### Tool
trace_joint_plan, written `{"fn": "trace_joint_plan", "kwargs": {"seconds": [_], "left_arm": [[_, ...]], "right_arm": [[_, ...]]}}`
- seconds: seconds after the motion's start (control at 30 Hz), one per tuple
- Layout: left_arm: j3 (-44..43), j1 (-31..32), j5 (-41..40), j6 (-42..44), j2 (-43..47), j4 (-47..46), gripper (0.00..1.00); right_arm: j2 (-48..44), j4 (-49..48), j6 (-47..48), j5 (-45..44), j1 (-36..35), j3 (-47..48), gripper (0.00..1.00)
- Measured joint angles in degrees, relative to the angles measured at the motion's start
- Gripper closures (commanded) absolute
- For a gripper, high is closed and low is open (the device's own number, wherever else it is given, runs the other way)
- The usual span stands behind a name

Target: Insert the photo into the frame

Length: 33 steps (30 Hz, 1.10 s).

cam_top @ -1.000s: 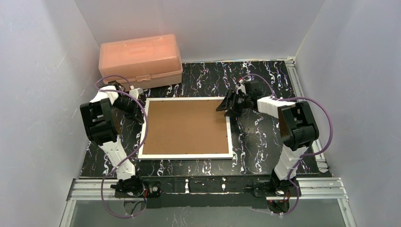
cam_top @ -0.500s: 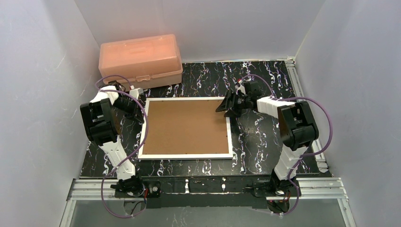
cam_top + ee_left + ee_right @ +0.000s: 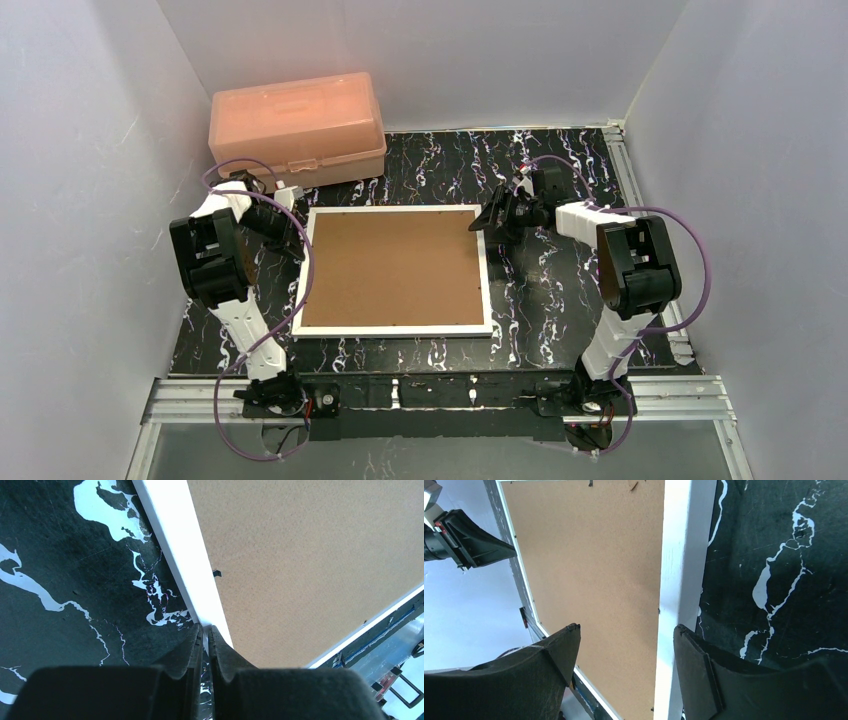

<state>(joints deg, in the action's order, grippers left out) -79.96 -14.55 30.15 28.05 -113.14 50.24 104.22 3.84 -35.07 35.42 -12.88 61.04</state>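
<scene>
The white frame (image 3: 392, 329) lies flat in the middle of the black marbled table, with a brown backing board (image 3: 390, 268) filling it. The photo is hidden. My left gripper (image 3: 297, 246) is shut, its tips touching the outer side of the frame's left rail (image 3: 180, 555); nothing shows between the fingers (image 3: 205, 627). My right gripper (image 3: 494, 220) hangs open at the frame's far right corner. In the right wrist view its jaws (image 3: 626, 630) straddle the right rail (image 3: 684, 555) and part of the board (image 3: 589, 555), holding nothing.
A salmon-pink plastic box (image 3: 297, 128) stands at the back left against the wall. White walls close in on three sides. A metal rail (image 3: 640, 200) runs along the table's right edge, and another along the front by the arm bases.
My right gripper has drawn back a little to the right, off the frame's far right corner. The left arm, the frame and the board have not moved.
</scene>
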Motion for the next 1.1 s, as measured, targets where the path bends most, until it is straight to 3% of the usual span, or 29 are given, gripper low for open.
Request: {"fn": "trace_joint_plan", "kwargs": {"seconds": [1.1], "left_arm": [[0.22, 0.15, -0.37, 0.46, 0.35, -0.22, 0.99]], "right_arm": [[-2.16, -2.91, -2.89, -0.57, -3.58, -0.59, 0.25]]}}
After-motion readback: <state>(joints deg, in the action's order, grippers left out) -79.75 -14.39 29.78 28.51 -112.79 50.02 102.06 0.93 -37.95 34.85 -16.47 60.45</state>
